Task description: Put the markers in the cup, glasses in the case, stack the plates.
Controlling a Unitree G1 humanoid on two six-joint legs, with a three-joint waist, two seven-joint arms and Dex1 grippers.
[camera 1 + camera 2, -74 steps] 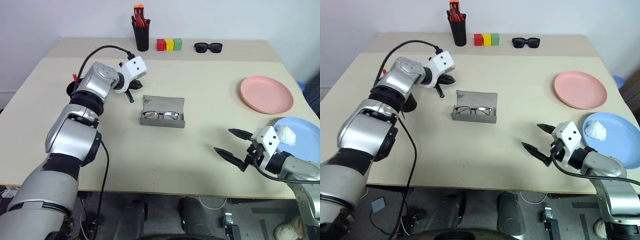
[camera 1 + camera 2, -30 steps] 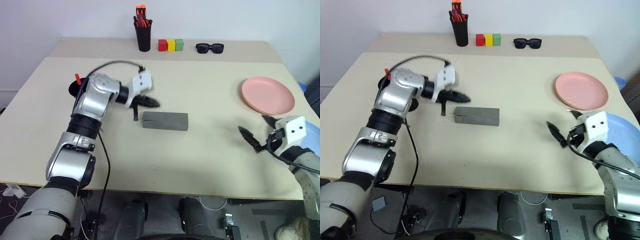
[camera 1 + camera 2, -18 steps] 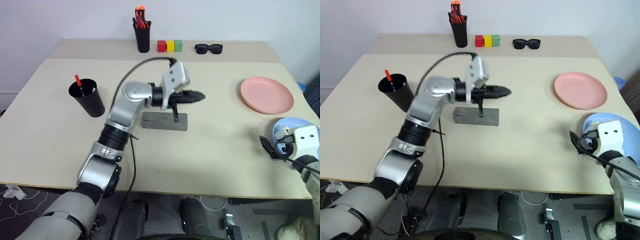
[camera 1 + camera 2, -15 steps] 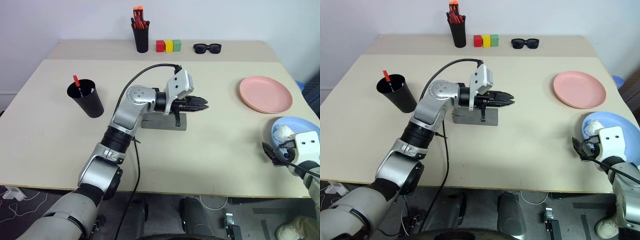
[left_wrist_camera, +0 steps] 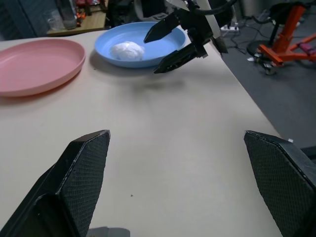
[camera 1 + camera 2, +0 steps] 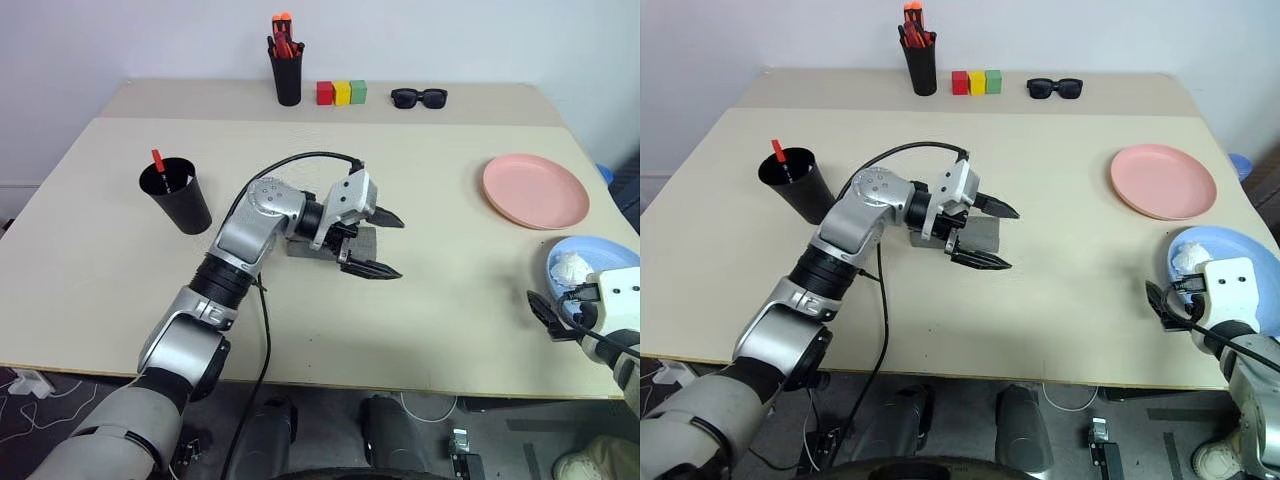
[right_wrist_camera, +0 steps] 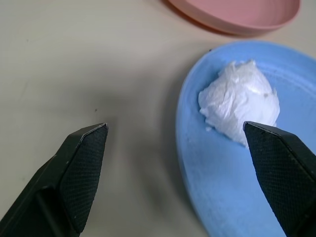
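Note:
The grey case [image 6: 983, 236] lies shut at mid-table, so the glasses are hidden. My left gripper [image 6: 386, 246] hovers open over its right end, fingers spread with nothing between them. The black cup [image 6: 180, 198] stands at the left, and one marker's red cap [image 6: 157, 160] sticks out of it. The pink plate [image 6: 535, 190] sits at the right. The blue plate [image 6: 595, 262] with a white lump [image 7: 239, 101] lies nearer the front edge. My right gripper [image 7: 174, 127] is open and empty with a finger on either side of the blue plate's rim.
Along the back edge stand a black pen holder [image 6: 287, 78] with orange-red pens, three coloured blocks [image 6: 340, 92] and black sunglasses [image 6: 418, 96]. The table's front right corner [image 5: 232, 59] lies close to the blue plate.
The case was open with the glasses inside, and now it is shut. My left gripper swung from beside the cup to over the case and opened. My right gripper drew back toward the blue plate.

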